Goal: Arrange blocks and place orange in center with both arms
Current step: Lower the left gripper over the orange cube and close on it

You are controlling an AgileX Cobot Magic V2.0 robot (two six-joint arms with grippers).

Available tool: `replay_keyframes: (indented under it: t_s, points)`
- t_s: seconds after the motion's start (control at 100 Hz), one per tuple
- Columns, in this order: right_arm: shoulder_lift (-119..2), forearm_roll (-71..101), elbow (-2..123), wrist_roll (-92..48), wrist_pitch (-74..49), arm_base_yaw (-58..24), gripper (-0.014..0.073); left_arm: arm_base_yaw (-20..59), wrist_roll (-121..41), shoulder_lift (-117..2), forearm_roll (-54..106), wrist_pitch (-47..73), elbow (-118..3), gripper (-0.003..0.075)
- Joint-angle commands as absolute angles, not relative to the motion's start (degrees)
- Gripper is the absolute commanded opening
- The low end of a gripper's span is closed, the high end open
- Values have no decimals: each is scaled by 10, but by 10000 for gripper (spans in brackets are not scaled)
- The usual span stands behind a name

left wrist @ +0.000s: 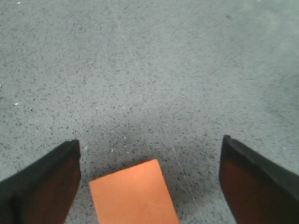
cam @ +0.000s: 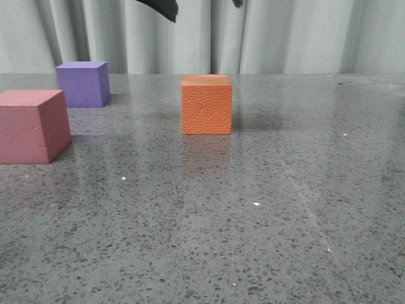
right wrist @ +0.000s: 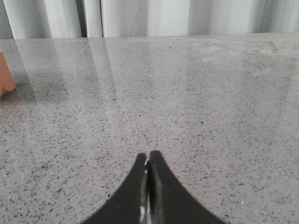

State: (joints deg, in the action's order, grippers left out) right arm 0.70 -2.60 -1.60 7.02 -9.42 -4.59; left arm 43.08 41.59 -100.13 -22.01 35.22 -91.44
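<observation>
Three foam blocks, one orange.

The orange cube looked pebbled and matt; the desk was speckled grey stone, polished and glossy.

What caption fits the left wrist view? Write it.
Open left hand hovering above the orange cube on the speckled table.

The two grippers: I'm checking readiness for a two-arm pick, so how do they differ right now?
The left gripper is open, fingers spread wide; the right gripper is shut, fingertips together. The left gripper hangs above the orange cube, which shows between its fingers; the right gripper has only bare table ahead. Both hold nothing.
</observation>
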Motion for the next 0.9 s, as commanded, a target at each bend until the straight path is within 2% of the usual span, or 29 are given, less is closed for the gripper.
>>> replay_keyframes:
  t_s: [0.0,0.27,0.89]
  points:
    - [11,-27,-8,65,-45,-43,-120,447,475,-996,-278,350,-958,566]
    - [11,-27,-8,65,-45,-43,-120,448,564,-1022,-348,389,-965,566]
    - [11,-27,-8,65,-45,-43,-120,460,566,-1039,-337,405,-965,566]
